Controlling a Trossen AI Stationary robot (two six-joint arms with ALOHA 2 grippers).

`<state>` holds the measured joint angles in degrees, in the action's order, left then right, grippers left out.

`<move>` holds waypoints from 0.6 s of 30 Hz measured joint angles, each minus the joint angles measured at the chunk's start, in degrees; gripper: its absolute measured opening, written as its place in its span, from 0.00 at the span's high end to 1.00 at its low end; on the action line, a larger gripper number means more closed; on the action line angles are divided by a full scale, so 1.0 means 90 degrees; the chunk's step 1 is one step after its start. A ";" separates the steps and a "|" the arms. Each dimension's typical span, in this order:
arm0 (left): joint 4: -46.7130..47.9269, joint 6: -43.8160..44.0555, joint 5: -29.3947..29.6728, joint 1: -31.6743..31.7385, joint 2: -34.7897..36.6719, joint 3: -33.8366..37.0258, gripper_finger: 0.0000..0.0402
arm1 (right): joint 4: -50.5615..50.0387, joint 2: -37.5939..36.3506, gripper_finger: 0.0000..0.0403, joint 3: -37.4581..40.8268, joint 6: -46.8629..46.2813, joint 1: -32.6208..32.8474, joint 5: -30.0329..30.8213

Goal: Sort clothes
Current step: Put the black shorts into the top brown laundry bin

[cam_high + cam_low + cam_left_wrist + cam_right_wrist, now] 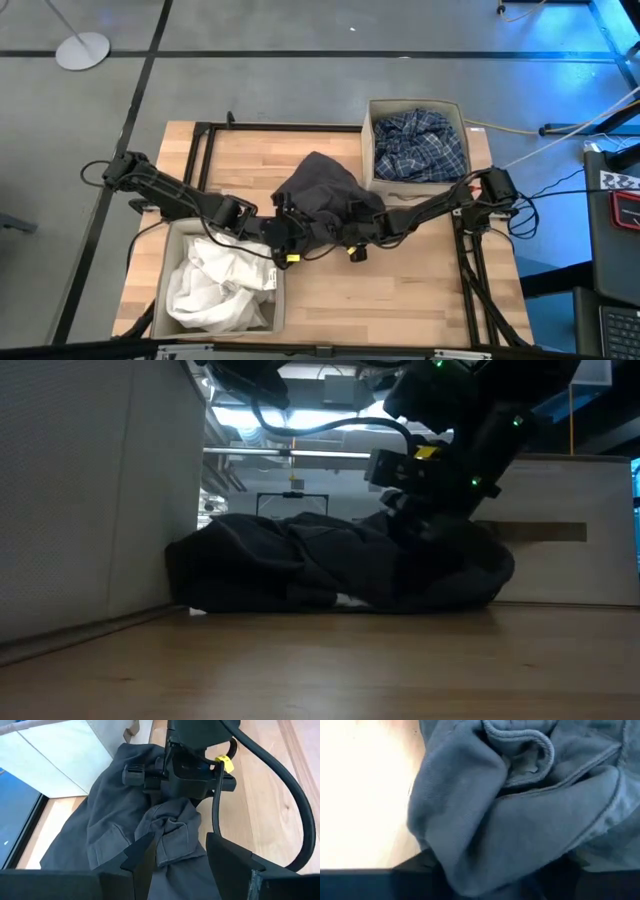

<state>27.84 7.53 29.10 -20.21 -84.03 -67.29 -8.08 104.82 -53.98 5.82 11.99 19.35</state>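
Both arms meet over a dark grey garment [322, 196] heaped mid-surface between two beige bins, one holding a plaid shirt [418, 145], the other white clothes [222, 283]. The left gripper [177, 851] has its fingers parted above the garment, with nothing between them; the right gripper [352, 238] is pressed into the cloth, and whether it has closed cannot be told. The pick-up appears in hand: next comes a firm pinch, a lift, and a carry to a bin.

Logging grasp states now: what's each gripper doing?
Left gripper: open, fingers above the dark grey garment, not around any of it.
Right gripper: on the garment, grip unclear.
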 joint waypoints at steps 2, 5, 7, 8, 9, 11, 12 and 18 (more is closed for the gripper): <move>-0.0005 0.0000 0.0000 0.0000 0.0000 0.0000 0.59 | 0.0004 0.0032 0.51 0.0002 -0.0129 0.0000 0.0019; -0.0027 0.0000 0.0000 -0.0002 0.0000 0.0000 0.59 | 0.0080 0.0045 0.68 0.0007 -0.0292 0.0009 0.0214; -0.0027 0.0000 0.0000 -0.0001 0.0000 0.0000 0.59 | 0.0108 0.0047 0.79 0.0008 -0.0319 0.0027 0.0240; -0.0027 0.0000 0.0000 0.0000 0.0000 0.0000 0.59 | 0.0101 0.0040 0.84 0.0010 -0.0322 0.0077 0.0270; -0.0027 0.0001 0.0000 0.0000 0.0000 0.0000 0.59 | 0.0093 0.0030 0.89 0.0011 -0.0307 0.0128 0.0338; -0.0027 0.0031 0.0000 0.0000 0.0000 0.0000 0.59 | 0.0078 -0.0012 0.92 0.0020 -0.0271 0.0294 0.0473; -0.0027 0.0075 0.0002 -0.0002 0.0000 0.0000 0.59 | 0.0053 -0.0049 0.92 0.0024 -0.0265 0.0382 0.0521; -0.0027 0.0176 0.0002 -0.0021 -0.0002 0.0000 0.59 | -0.0082 -0.0570 0.92 0.0058 -0.0500 0.0941 0.0634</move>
<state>27.60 9.11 29.12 -20.39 -84.05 -67.29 -8.82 99.69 -53.46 1.32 20.46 25.06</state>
